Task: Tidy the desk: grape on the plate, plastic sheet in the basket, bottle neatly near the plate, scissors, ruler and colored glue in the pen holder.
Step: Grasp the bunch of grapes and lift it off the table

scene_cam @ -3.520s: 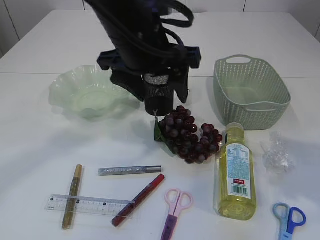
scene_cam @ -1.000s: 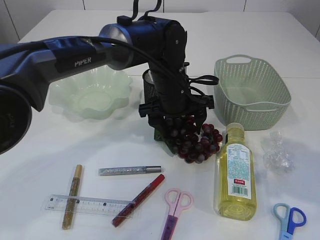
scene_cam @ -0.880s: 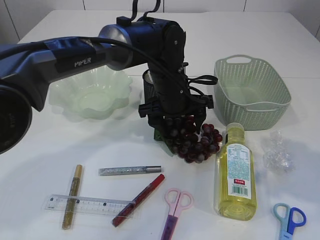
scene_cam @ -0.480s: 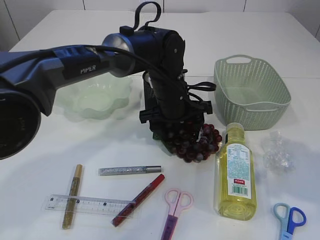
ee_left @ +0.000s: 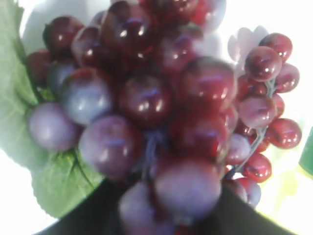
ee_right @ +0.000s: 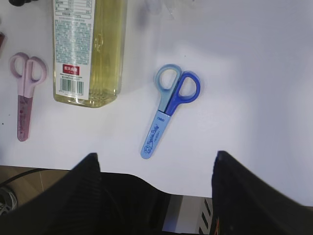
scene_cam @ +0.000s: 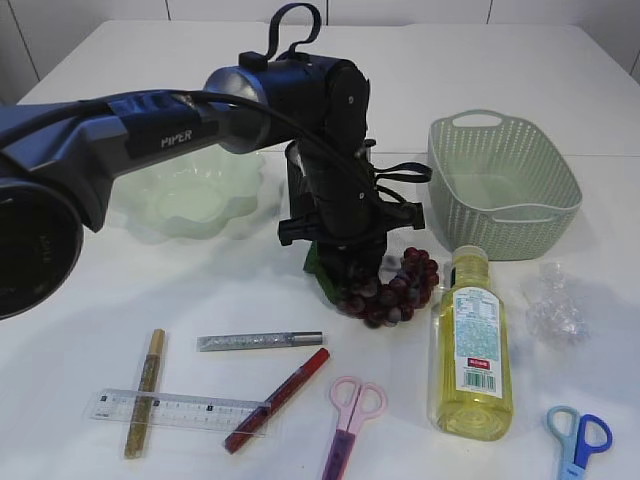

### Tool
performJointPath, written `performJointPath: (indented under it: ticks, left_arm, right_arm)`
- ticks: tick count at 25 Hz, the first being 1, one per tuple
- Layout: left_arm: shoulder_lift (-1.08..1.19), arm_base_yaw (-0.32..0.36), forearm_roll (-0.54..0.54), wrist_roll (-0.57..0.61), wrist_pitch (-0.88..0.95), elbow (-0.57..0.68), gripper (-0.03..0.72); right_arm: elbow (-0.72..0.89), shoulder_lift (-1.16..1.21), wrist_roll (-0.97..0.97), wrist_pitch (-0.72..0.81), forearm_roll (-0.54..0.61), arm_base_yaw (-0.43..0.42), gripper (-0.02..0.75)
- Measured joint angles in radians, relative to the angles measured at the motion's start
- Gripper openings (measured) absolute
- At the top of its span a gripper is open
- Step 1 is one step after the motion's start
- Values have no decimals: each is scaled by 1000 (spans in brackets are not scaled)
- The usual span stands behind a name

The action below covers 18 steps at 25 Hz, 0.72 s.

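Note:
A dark red grape bunch [scene_cam: 395,290] with a green leaf lies mid-table, and it fills the left wrist view [ee_left: 161,112]. My left gripper [scene_cam: 352,268] points straight down into its left part, with the jaws closing around the grapes. The pale green plate [scene_cam: 190,200] is back left, the black mesh pen holder [scene_cam: 297,170] sits behind the arm, and the basket [scene_cam: 505,185] is back right. The bottle [scene_cam: 470,345] lies on its side and crumpled plastic sheet [scene_cam: 555,305] is to its right. My right gripper [ee_right: 156,196] hangs open over the front edge near the blue scissors [ee_right: 168,110].
Pink scissors [scene_cam: 350,420], a clear ruler [scene_cam: 175,408] and gold [scene_cam: 145,390], silver [scene_cam: 258,341] and red [scene_cam: 278,398] glue sticks lie along the front. Blue scissors [scene_cam: 580,440] lie at the front right corner. The left arm crosses over the plate's back edge.
My left gripper has dropped onto the grape bunch, and its jaws, spread wide a second ago, have drawn in around the grapes. The other objects have not moved.

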Motion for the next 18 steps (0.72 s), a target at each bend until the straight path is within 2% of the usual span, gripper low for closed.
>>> performJointPath:
  ticks: [3, 5, 14, 18]
  left_arm:
    - [0, 0, 11, 62, 10, -4, 146]
    - [0, 0, 19, 82, 18, -4, 126]
    - [-10, 0, 108, 140, 48, -35, 104]
    - [-24, 2, 90, 144, 54, -37, 100]
  right_arm:
    - [0, 0, 0, 0, -2, 0, 548]
    - [0, 0, 0, 0, -2, 0, 548]
    - [0, 0, 0, 0, -2, 0, 548]
    - [0, 0, 0, 0, -4, 0, 548]
